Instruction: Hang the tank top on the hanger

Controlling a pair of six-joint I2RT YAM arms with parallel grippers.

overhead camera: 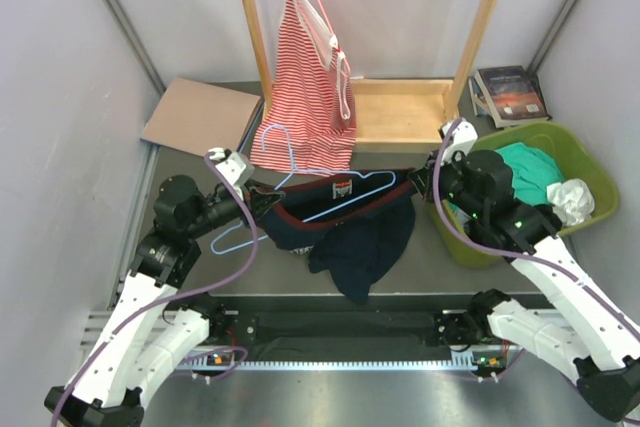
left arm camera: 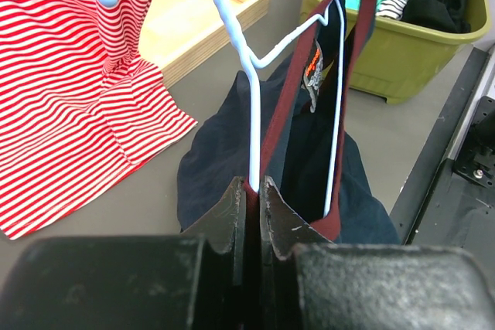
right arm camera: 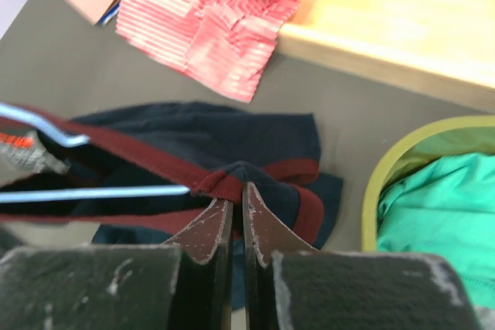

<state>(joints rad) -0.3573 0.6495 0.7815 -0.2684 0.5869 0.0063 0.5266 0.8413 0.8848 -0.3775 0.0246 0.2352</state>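
Note:
The dark navy tank top [overhead camera: 360, 237] with dark red trim is stretched between my two grippers over the table, its body sagging down to the surface. My left gripper [overhead camera: 268, 204] is shut on the red trim at the left end [left arm camera: 252, 185]. The light-blue wire hanger [overhead camera: 228, 240] lies inside the garment's opening, and its wire [left arm camera: 254, 113] runs right down to the left fingertips. My right gripper [overhead camera: 420, 182] is shut on the bunched trim at the right end [right arm camera: 236, 185]. The hanger's arm [right arm camera: 116, 193] ends just left of the right gripper. The tank top also shows in both wrist views [left arm camera: 224, 152] [right arm camera: 232, 133].
A red-and-white striped top [overhead camera: 310, 87] hangs from a wooden rack [overhead camera: 400, 112] behind the tank top, its hem touching the table. A green bin [overhead camera: 520, 132] with a green garment [overhead camera: 525, 167] stands close by the right gripper. Books [overhead camera: 510, 92] lie at the back right and cardboard [overhead camera: 200, 112] at the back left.

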